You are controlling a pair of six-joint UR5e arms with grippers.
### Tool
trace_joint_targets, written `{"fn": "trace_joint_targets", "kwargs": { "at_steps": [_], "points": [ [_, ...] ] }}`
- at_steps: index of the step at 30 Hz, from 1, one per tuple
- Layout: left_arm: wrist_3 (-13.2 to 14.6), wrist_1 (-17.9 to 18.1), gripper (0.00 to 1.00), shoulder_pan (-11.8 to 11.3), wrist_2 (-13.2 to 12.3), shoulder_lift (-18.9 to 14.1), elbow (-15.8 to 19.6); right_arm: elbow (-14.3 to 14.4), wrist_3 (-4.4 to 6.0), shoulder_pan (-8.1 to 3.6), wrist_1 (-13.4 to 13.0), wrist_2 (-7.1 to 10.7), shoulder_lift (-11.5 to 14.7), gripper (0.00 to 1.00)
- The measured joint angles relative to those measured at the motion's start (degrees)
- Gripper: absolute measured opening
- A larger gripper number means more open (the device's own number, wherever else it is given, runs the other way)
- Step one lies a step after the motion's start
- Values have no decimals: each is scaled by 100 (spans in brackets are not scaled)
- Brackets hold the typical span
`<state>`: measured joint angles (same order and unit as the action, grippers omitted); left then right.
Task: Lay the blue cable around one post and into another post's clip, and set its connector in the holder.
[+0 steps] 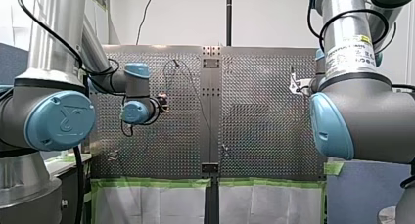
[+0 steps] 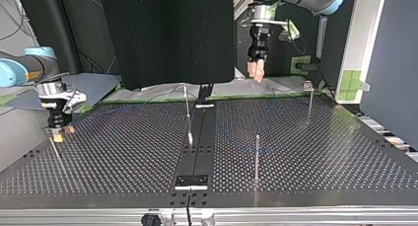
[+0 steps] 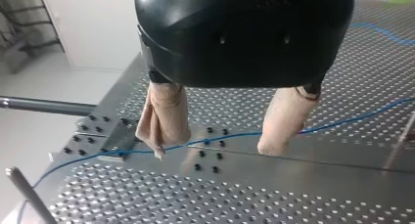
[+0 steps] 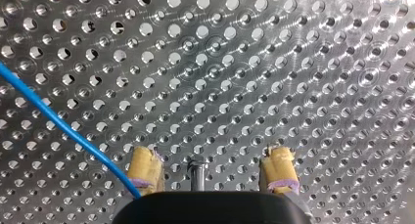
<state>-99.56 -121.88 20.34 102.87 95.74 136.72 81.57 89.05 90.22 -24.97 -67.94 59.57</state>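
Observation:
The blue cable (image 3: 342,121) lies flat on the perforated table, running under and across the gap of my left gripper (image 3: 214,150). That gripper is open with nothing between its beige fingers (image 3: 164,119), and in the top view it (image 2: 257,74) hangs high over the table's far edge. My right gripper (image 4: 211,177) is open, its yellow pads (image 4: 144,168) either side of a thin metal post's top (image 4: 197,166). A length of the blue cable (image 4: 58,121) passes just beside one pad. In the top view my right gripper (image 2: 58,132) is low at the left.
Thin upright posts stand on the table: one near the middle (image 2: 187,112), one toward the front (image 2: 257,157), one at the back right (image 2: 309,102). A dark centre strip (image 2: 199,142) carries a small black plate (image 2: 192,181) at its near end.

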Motion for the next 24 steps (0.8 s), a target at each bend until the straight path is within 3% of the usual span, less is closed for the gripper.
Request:
{"fn": "trace_joint_targets", "kwargs": {
  "at_steps": [7, 24],
  "points": [
    [-1, -293, 100, 0, 0, -1, 1, 1, 0, 0, 0, 0, 0, 99],
    [-2, -333, 100, -1, 0, -1, 0, 1, 0, 17, 0, -4, -1, 99]
  ]
}}
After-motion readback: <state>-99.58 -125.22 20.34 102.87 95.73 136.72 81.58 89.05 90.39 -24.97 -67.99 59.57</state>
